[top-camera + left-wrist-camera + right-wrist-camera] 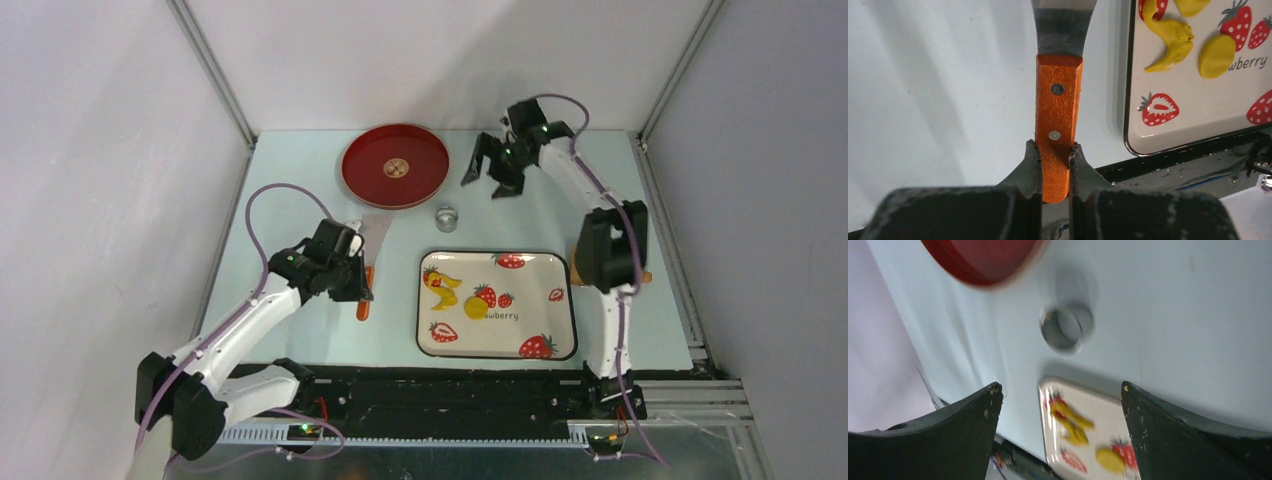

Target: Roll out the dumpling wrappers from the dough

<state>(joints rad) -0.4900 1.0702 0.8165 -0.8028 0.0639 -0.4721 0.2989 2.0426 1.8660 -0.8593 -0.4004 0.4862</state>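
Observation:
The yellow dough (443,287) lies as an irregular lump at the left of the strawberry tray (560,345), with a round flat dumpling wrapper (476,308) just right of it. In the left wrist view, the dough (1170,37) and wrapper (1216,56) show at upper right. My left gripper (1054,147) is shut on the orange wooden handle of a metal scraper (1058,100), left of the tray and held well above the table. My right gripper (488,180) hangs open and empty high over the back of the table. Its blurred view looks down on the dough (1070,422) and wrapper (1109,459).
A red round plate (420,150) sits at the back, with a small brown object at its centre. A metal ring cutter (446,218) stands between plate and tray. A wooden roller (576,266) lies right of the tray, mostly hidden behind my right arm.

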